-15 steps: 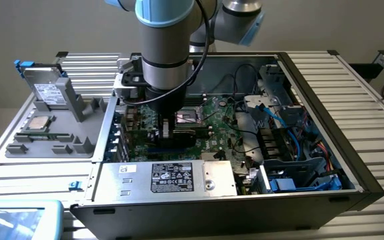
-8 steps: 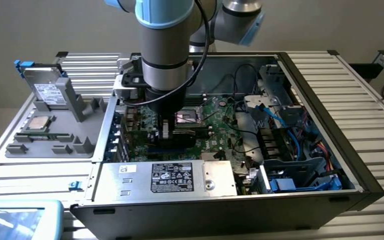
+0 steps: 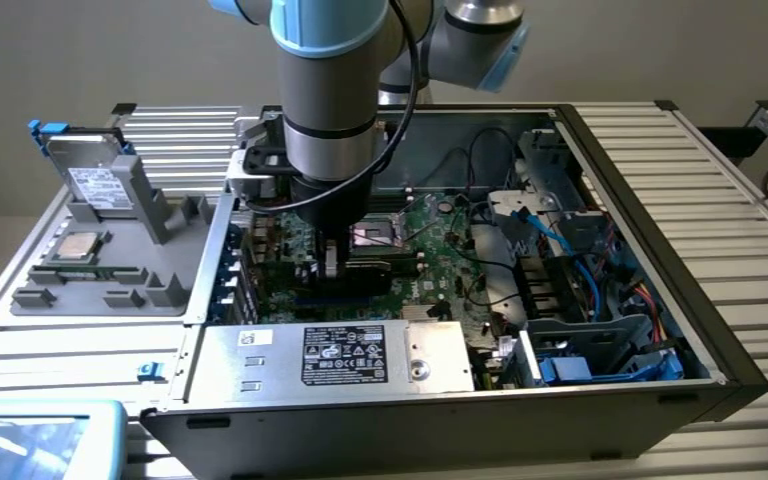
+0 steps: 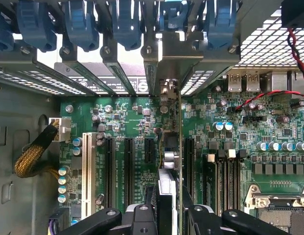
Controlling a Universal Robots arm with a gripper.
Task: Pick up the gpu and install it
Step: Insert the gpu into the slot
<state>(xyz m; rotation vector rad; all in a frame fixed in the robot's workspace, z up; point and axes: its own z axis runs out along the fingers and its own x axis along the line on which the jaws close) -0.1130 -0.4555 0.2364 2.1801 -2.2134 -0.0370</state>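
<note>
Just one gpu (image 4: 167, 188) in one claw (image 4: 167, 218)

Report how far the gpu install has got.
Done: the gpu is picked up and inside the computer case. In hand: the gripper clamps it edge-on over the motherboard slots, in line with a rear opening. Left: it is not yet released, and whether it is fully seated in a slot cannot be told.

gpu (image 4: 167, 191) edge-on, faces unseen, one end cut by picture edge; power supply label (image 3: 344, 355) print unreadable.
</note>
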